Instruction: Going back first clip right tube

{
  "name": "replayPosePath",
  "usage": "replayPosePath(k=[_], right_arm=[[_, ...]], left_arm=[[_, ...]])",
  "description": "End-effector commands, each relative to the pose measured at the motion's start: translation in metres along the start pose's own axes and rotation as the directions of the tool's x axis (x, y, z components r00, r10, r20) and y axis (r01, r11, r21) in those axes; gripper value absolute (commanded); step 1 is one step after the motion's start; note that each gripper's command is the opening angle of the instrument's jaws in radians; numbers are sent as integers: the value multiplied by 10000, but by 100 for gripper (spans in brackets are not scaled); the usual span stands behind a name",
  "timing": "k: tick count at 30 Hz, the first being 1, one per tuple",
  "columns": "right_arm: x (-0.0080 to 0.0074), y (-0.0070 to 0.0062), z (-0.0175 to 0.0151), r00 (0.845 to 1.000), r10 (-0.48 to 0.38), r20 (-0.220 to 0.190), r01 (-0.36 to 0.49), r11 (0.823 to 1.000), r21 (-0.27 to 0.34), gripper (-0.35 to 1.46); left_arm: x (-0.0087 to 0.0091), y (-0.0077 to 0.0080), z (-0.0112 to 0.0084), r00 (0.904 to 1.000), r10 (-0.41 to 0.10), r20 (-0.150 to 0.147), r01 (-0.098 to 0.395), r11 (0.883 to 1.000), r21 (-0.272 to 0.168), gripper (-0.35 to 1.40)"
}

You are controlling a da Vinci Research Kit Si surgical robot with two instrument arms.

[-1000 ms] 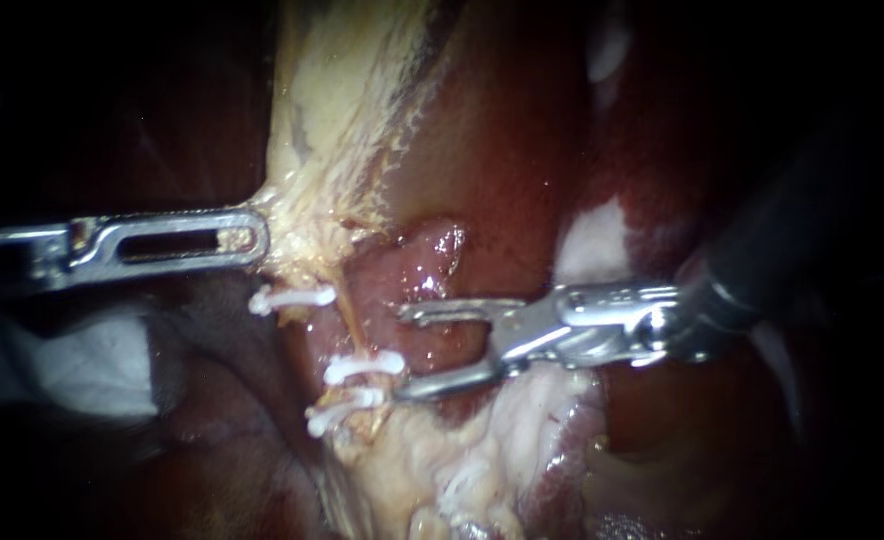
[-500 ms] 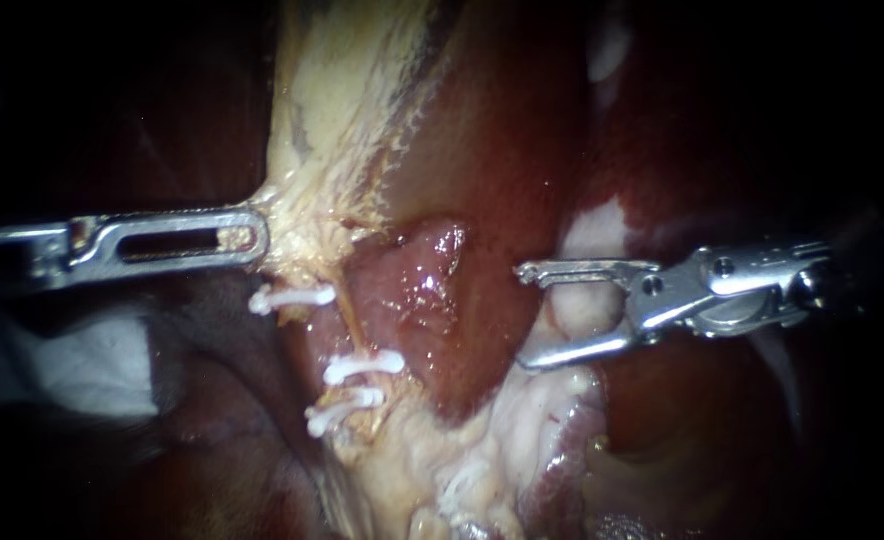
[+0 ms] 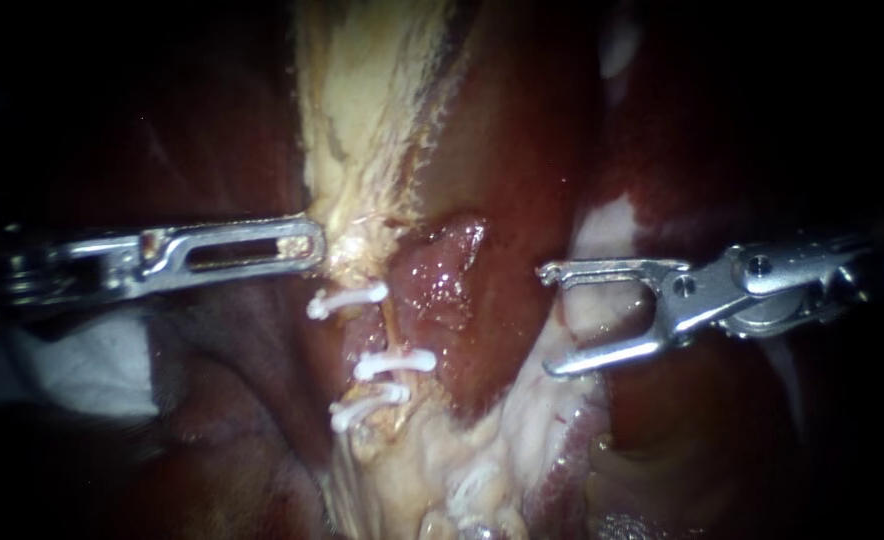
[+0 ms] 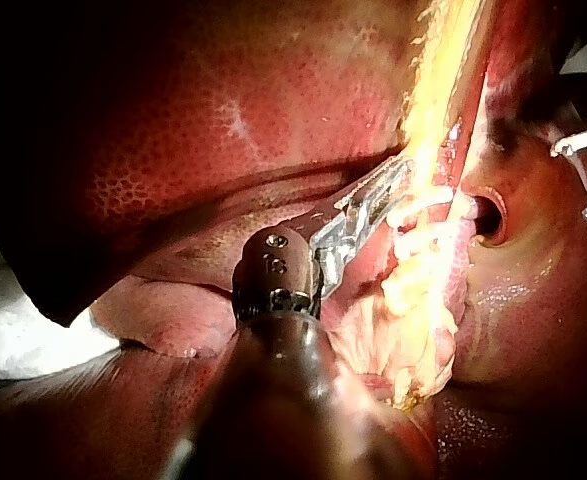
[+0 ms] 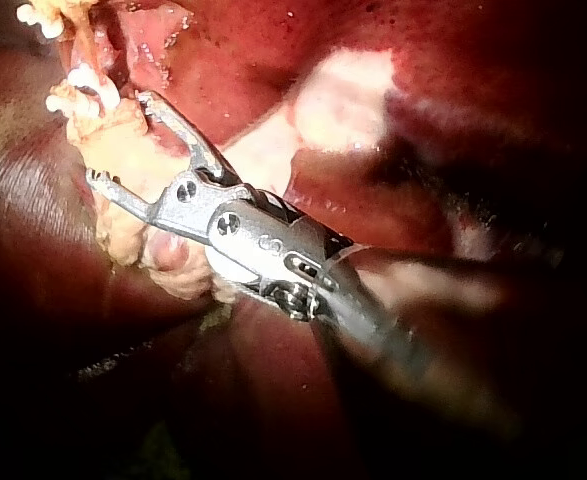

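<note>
- The left tool (image 3: 310, 243), a slotted silver steel pair of jaws on a shaft entering from the left, lay level. Its jaws were clenched on the edge of a pale yellow strip of fatty tissue (image 3: 362, 130) that ran up the field.
- In the left wrist view the same jaws lay together, with their tip sunk into the yellow strip.
- A thin tan tube (image 3: 392, 325) ran down from just below that hold toward a lumpy cream tissue mass (image 3: 442, 460).
- Three clips crossed the tube. The top white plastic clip (image 3: 347, 298) sat just beneath the left tool's tip. The middle white plastic clip (image 3: 394, 362) and the bottom white plastic clip (image 3: 367, 406) sat close together farther down.
- The endoscope view did not settle whether this was the left or the right tube.
- The right tool (image 3: 552, 320), silver steel jaws on a dark shaft entering from the right, was released. A wide gap showed between its jaws and they gripped nothing.
- It stood well apart from the clips, on their right, with a glistening red-pink lump of tissue (image 3: 442, 270) between them.
- The dark red liver (image 3: 522, 140) filled the background, and a whitish patch (image 3: 602, 225) lay just above the right tool's upper jaw.
- In the right wrist view the parted jaws were over cream tissue. I could not tell whether they touched it.
- A white gauze-like pad (image 3: 82, 370) lay below the left shaft.
</note>
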Motion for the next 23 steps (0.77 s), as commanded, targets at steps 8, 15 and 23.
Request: replayPosePath(k=[8,15,23], right_arm=[[3,-1,-4,10000,-45,-6,45,10000,14,60],[4,-2,-7,10000,-38,-38,38,10000,27,60],[6,-2,-9,10000,-27,-40,27,10000,38,60]], left_arm=[[4,-1,27,9999,39,-161,-39,10000,-1,-35],[3,1,33,9998,44,-193,-44,10000,-4,-35],[3,2,32,9997,48,-219,-49,10000,-20,-35]])
